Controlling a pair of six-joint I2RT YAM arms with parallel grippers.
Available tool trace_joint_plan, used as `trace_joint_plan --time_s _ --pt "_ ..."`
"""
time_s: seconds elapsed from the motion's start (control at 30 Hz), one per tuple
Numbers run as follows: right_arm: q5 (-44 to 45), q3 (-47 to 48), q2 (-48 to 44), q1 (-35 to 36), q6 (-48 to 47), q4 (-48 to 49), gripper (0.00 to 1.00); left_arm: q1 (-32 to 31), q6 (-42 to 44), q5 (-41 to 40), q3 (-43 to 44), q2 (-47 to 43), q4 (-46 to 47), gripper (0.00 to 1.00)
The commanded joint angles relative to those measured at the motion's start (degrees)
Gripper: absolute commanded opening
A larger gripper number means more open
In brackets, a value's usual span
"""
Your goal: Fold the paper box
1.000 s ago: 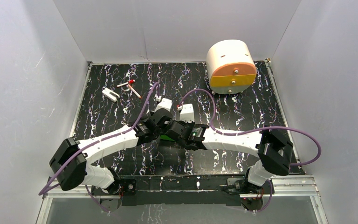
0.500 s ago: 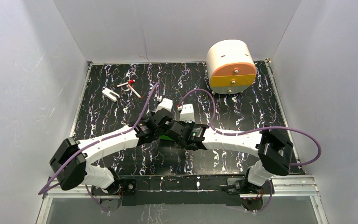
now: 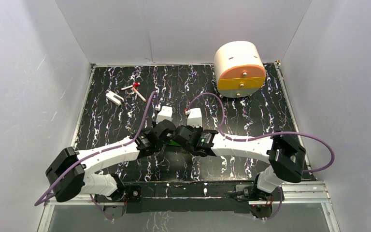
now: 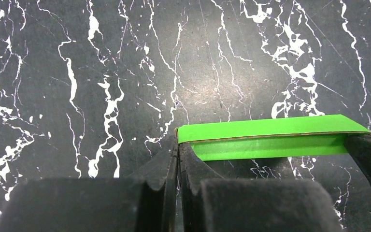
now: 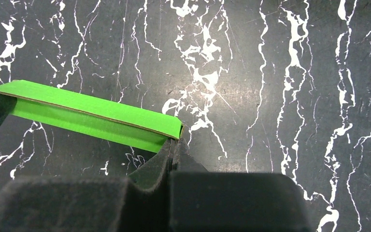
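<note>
The paper box [image 3: 174, 143] is bright green thin card, a flat narrow strip held between my two wrists near the middle of the table; in the top view only a sliver shows. In the left wrist view the box [image 4: 270, 137] runs to the right from my left gripper [image 4: 178, 145], whose jaws are pressed together on its left end. In the right wrist view the box [image 5: 92, 118] runs to the left from my right gripper [image 5: 173, 145], shut on its right end. In the top view the left gripper [image 3: 166, 136] and right gripper [image 3: 181, 137] almost touch.
A cream-and-orange rounded drawer unit [image 3: 239, 67] stands at the back right. A small white piece [image 3: 114, 98] and red-and-white sticks [image 3: 135, 89] lie at the back left. The table top [image 3: 251, 111] is black with white veins, and white walls close it in.
My left arm has shifted a little left, and its wrist has moved a little left and nearer. Both grippers stay shut on the green box. The right arm has barely moved.
</note>
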Motion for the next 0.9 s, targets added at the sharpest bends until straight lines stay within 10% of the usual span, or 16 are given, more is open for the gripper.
trace_joint_plan --time_s 0.0,0.23,0.6,0.87 --pt "-6.7 -3.2 -0.4 0.6 0.5 3.9 0.0 -2.3 -4.5 2.0 -5.4 -2.8 4.2 0.0" --pt "-8.0 -6.7 -3.7 0.6 0.1 8.8 0.01 -3.2 -5.9 0.5 -11.4 -5.1 8.9 0.0" --pt "-9.7 -14.0 -17.5 0.0 -0.3 16.9 0.48 -3.3 -5.8 -1.3 -13.3 -3.8 11.6 0.0" --pt "-9.9 -21.4 -26.9 -3.0 9.4 19.7 0.6 -3.4 -5.5 -1.8 -14.2 -4.0 12.8 0.0"
